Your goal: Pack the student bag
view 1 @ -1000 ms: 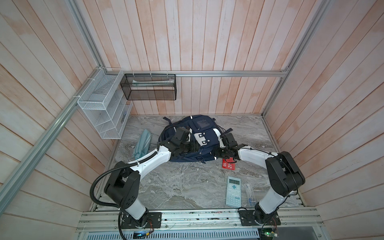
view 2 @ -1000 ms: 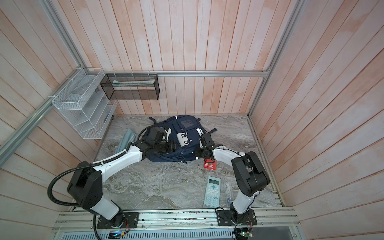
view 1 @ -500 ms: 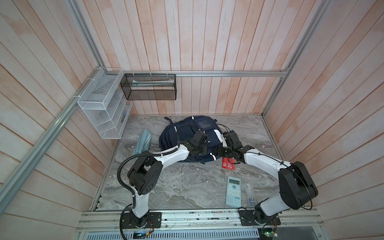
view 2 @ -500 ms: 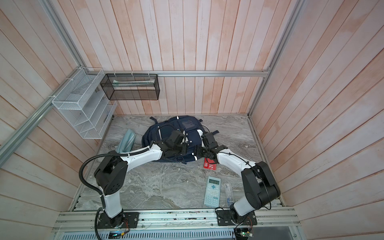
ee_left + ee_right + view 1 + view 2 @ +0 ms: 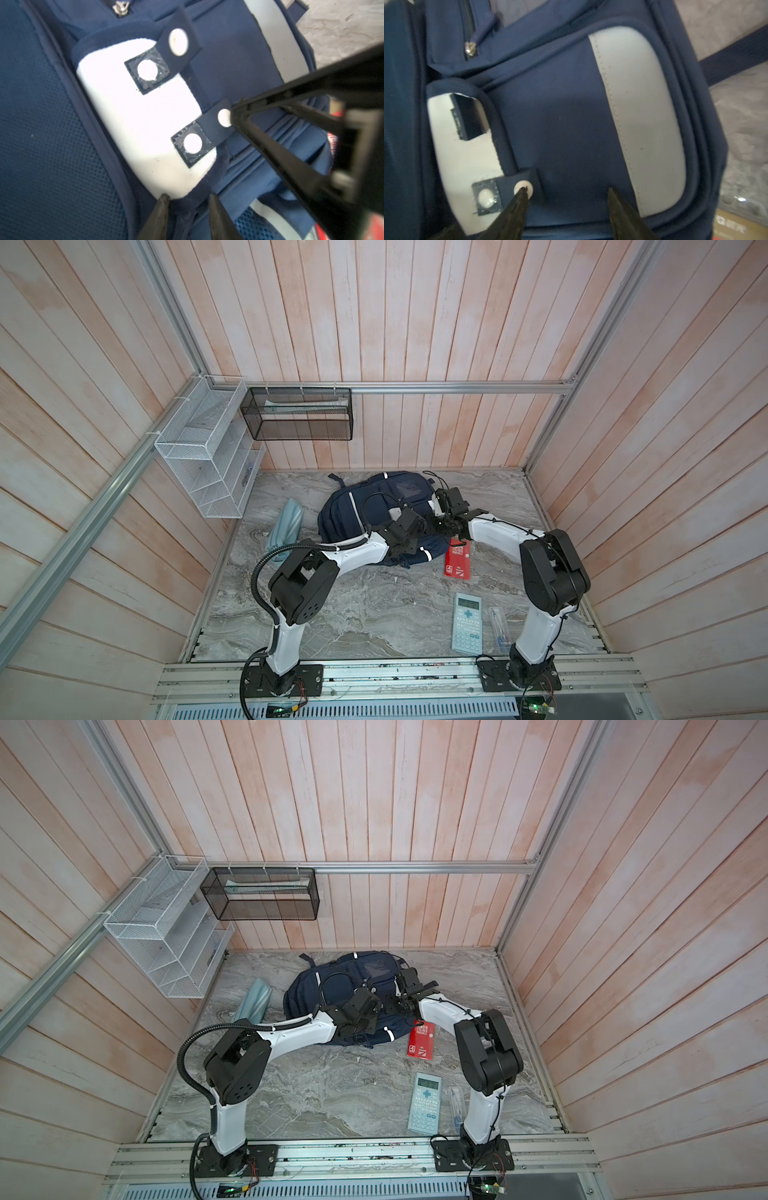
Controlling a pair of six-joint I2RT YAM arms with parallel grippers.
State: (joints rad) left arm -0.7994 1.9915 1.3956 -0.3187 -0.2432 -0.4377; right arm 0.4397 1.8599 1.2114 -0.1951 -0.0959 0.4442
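- The left gripper [image 5: 188, 196] has been swung across the student bag [image 5: 365, 510], at the worktop's [image 5: 353, 614] back, onto its white flap [image 5: 135, 116]; whether its jaws pinch the rim cannot be told.
- The right gripper's [image 5: 568, 188] jaws are spread, one tip on a snap tab [image 5: 529, 182].
- Pocket opening is judged begun.

Your widest free room is the bare tabletop [image 5: 365, 614] in front of the backpack [image 5: 357, 510], between the two arms. On the right a red booklet [image 5: 458, 562], a calculator [image 5: 467, 628] and a clear pen case [image 5: 498, 624] lie in the way, and a pale blue pouch [image 5: 284, 526] lies just left of the backpack. Over the white pocket flap [image 5: 135, 124] the left gripper [image 5: 188, 199] and right gripper [image 5: 566, 190] crowd close together, with little room between them.
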